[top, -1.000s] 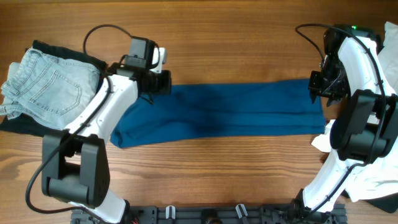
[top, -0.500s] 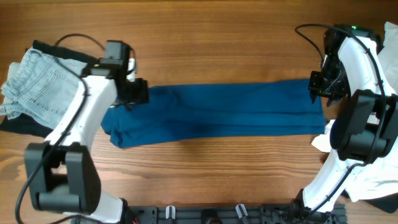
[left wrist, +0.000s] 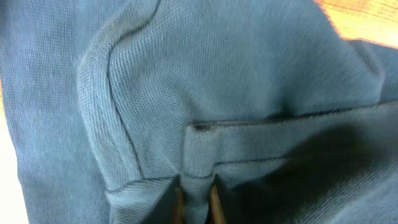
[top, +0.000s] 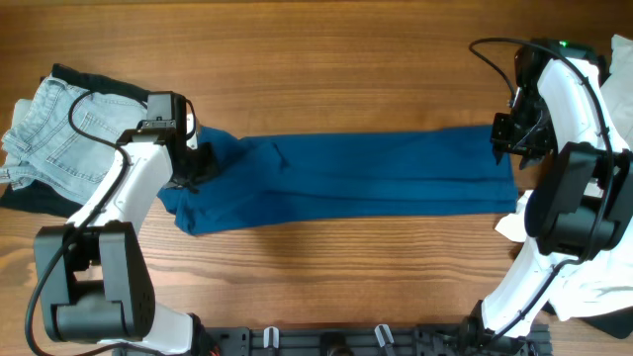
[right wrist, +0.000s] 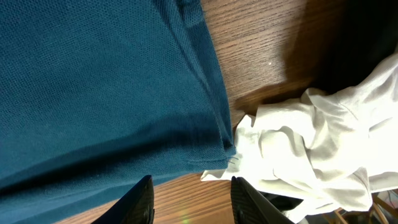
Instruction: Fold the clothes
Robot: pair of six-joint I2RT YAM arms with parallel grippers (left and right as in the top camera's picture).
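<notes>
The left claw (left wrist: 196,210) was pinched shut on a narrow fold of the deep-blue shirt (top: 376,178); in the left wrist view only the tan edges of its fingertips (left wrist: 215,203) showed, pressed to either side of the cloth at the bottom of the frame; just above the pinch a stitched band (left wrist: 280,121) ran off to the right, and a curved seam swept up to the left of it; knit blue cloth filled nearly the whole of that view, with a sliver of wood at the top right corner.

From overhead, that claw sat at the shirt's left end, where the cloth bunched into a small hump; the shirt lay as a long band across the middle of the table (top: 326,59), its left end rumpled and its right part flat.

Beyond the left arm, at the table's left edge, pale denim shorts (top: 54,138) lay crumpled on a black garment (top: 94,81), well apart from the pinched fold.

The right claw (right wrist: 193,200) stood open at the shirt's right end; its two dark fingers (right wrist: 142,200) were spread, with bare wood and the shirt's hem visible between them and nothing caught in the gap; the shirt's right edge ran up through the right wrist view, and a crumpled white garment (right wrist: 311,149) lay just beside the shirt's lower corner, touching it or nearly so; I could not tell which.
</notes>
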